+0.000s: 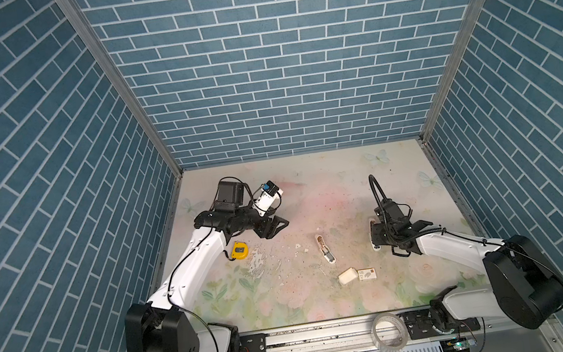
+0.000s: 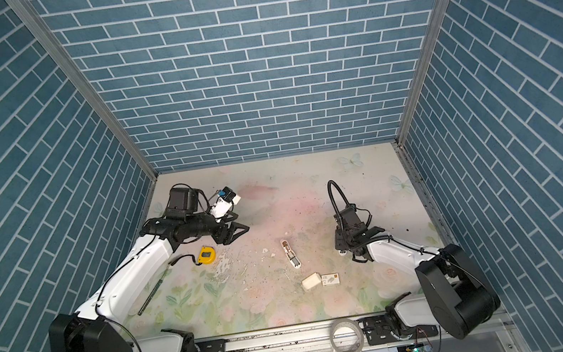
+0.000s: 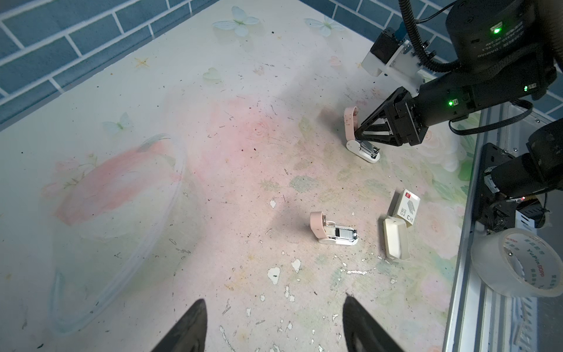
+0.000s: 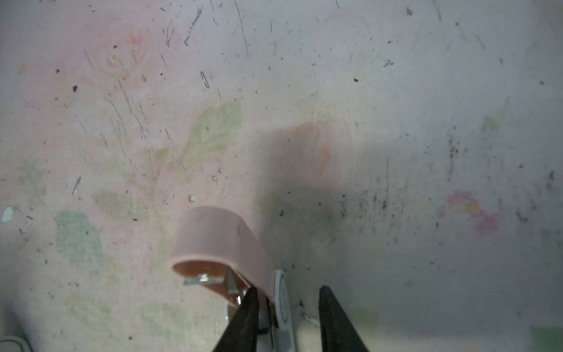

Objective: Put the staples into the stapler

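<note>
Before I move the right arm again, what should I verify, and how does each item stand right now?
1. Lid of the stapler at the right end effector raised: ok.
2. Staple strip held by that end effector: not ok; its jaws stand apart astride the stapler's base, and no strip is seen.
3. Stapler's channel free to take a strip: cannot tell, the fingers hide it.
4. Carton opened: ok; the tray lies beside the carton sleeve.
5. Strips in the tray: cannot tell.
6. Left end effector open, empty, away from the stapler: ok.
</note>
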`<state>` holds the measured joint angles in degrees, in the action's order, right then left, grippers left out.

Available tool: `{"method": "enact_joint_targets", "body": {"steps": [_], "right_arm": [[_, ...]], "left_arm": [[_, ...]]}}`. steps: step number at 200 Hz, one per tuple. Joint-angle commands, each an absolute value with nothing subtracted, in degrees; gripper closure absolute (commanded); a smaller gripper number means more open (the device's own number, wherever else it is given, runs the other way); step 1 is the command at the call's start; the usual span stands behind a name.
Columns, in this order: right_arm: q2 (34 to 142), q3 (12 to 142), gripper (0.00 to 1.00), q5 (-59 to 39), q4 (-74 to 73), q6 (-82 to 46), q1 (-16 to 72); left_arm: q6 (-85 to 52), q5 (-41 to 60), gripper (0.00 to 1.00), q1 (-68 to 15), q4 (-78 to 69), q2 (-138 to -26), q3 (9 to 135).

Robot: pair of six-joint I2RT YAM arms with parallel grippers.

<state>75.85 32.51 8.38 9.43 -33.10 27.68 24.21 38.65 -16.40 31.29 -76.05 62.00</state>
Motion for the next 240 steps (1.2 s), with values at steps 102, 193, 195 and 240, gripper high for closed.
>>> {"method": "enact_joint_targets", "body": {"steps": [102, 193, 195, 240], "right_arm": [[74.26, 32.93, 0.67, 7.47, 14.52, -32.96, 27.42], [70.39, 32.29, 0.70, 7.47, 15.51, -32.87, 27.38], [70.40, 32.31, 0.70, 7.47, 15.57, -32.87, 27.41], [69.50, 30.98, 0.69, -0.78, 9.14, -31.76, 27.71]], "left_arm": [[24.00, 39.89, 0.28, -16.17, 30.59, -74.63, 60.93], [24.01, 39.81, 0.29, -16.17, 30.36, -74.64, 60.75], [24.00, 39.81, 0.29, -16.17, 30.40, -74.56, 60.76], [24.00, 39.38, 0.28, -16.17, 30.62, -74.46, 61.13]]}}
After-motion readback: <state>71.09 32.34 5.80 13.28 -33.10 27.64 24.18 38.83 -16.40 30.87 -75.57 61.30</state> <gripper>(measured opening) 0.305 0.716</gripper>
